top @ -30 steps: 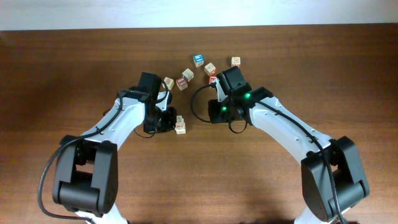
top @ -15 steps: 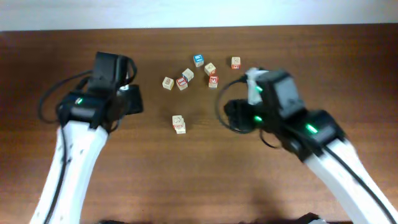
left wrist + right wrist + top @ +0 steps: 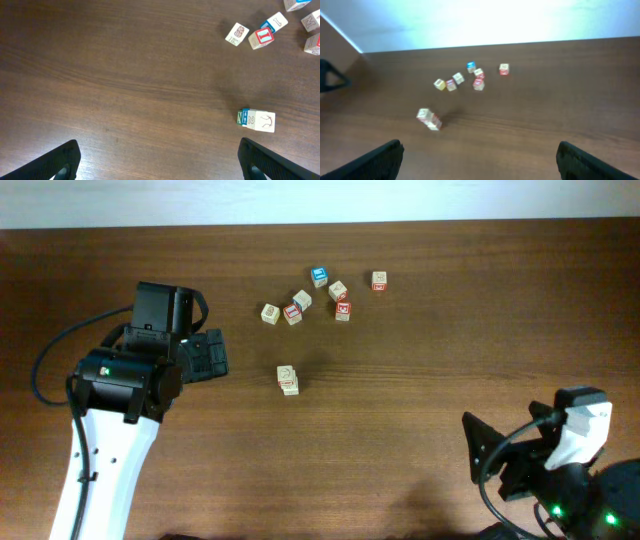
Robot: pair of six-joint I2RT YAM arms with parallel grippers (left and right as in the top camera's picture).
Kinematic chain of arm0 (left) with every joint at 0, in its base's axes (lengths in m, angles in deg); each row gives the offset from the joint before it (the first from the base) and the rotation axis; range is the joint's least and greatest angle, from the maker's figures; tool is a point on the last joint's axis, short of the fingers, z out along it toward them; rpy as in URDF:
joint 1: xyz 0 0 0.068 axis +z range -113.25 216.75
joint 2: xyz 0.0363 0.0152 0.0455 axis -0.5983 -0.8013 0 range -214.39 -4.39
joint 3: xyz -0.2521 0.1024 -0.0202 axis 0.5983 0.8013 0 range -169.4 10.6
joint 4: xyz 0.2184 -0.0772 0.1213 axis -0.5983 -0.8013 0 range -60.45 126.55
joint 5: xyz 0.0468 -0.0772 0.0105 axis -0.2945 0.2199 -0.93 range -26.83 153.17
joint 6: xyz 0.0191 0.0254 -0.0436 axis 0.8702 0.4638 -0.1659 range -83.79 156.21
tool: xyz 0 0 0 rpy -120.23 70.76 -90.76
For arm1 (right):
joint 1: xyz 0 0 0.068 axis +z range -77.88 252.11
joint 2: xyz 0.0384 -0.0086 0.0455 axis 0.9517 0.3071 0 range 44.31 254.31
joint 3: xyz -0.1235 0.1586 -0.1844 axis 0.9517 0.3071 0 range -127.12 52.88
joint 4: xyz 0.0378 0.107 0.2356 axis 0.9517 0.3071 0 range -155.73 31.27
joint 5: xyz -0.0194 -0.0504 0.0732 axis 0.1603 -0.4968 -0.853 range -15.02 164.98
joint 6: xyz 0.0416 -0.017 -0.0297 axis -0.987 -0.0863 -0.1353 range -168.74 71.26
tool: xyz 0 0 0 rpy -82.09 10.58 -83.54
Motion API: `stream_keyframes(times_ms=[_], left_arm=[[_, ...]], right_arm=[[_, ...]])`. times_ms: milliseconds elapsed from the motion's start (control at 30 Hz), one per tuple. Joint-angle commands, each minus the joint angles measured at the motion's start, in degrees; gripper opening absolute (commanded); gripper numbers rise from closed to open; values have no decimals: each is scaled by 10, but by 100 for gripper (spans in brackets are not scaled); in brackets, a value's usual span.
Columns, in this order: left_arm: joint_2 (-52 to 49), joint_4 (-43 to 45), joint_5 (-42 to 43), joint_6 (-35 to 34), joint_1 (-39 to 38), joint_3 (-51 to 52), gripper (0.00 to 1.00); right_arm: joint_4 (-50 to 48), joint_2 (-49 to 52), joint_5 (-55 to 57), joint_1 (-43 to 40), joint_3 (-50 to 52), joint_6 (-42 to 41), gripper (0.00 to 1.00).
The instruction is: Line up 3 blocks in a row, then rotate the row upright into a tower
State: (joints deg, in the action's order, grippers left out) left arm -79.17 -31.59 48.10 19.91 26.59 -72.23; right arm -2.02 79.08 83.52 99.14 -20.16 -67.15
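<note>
1. Well, the left fingers (image 3: 60, 160) stand wide apart with only bare worktop (image 3: 450, 360) between them, so they are open and grip nothing.
2. The right fingers (image 3: 380, 157) are also spread wide and empty. In the overhead view they sit at the near right corner, well apart from every cube.
3. The blocks (image 3: 288, 379) lie pressed together in one small group near the middle of the worktop. They are to the right of the left fingers and do not touch them.
4. In the left wrist view this group shows a green edge at one end and a blue edge just beside it. At the other end there is a pale face with a thin line drawing.
5. I cannot tell if the blocks are stacked or lie side by side.
6. Seven other cubes (image 3: 338, 290) are scattered behind the group, toward the far edge. Among them is a blue-topped cube (image 3: 319, 276), and some have red faces.
</note>
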Motion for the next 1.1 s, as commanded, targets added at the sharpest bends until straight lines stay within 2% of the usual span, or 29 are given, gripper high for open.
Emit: stream_keyframes(times_ms=[0, 67, 133, 233, 400, 500, 933, 1000, 1033, 1067], left_arm=[[1, -1, -8, 0, 1, -5, 99], [1, -1, -8, 0, 1, -5, 99], [1, -1, -8, 0, 1, -5, 99], [1, -1, -8, 0, 1, -5, 99], [1, -1, -8, 0, 1, -5, 99], [1, -1, -8, 0, 1, -5, 99], [1, -1, -8, 1, 1, -5, 99], [10, -1, -49, 0, 2, -4, 99], [42, 19, -54, 1, 3, 14, 99], [89, 85, -55, 1, 10, 60, 99]], right_arm=[[-110, -32, 32, -52, 106, 35, 98], [-287, -114, -121, -155, 282, 180, 98], [-449, -215, -143, -205, 467, 193, 98], [-610, -318, -109, -212, 642, 192, 98], [-625, -346, -60, -212, 726, 193, 98], [-592, -346, -68, -210, 727, 191, 98], [-592, -346, -68, -210, 727, 191, 98], [-592, -346, -68, -210, 727, 191, 98], [-592, -346, -68, -210, 727, 191, 98], [-592, -346, -68, -210, 727, 191, 98]])
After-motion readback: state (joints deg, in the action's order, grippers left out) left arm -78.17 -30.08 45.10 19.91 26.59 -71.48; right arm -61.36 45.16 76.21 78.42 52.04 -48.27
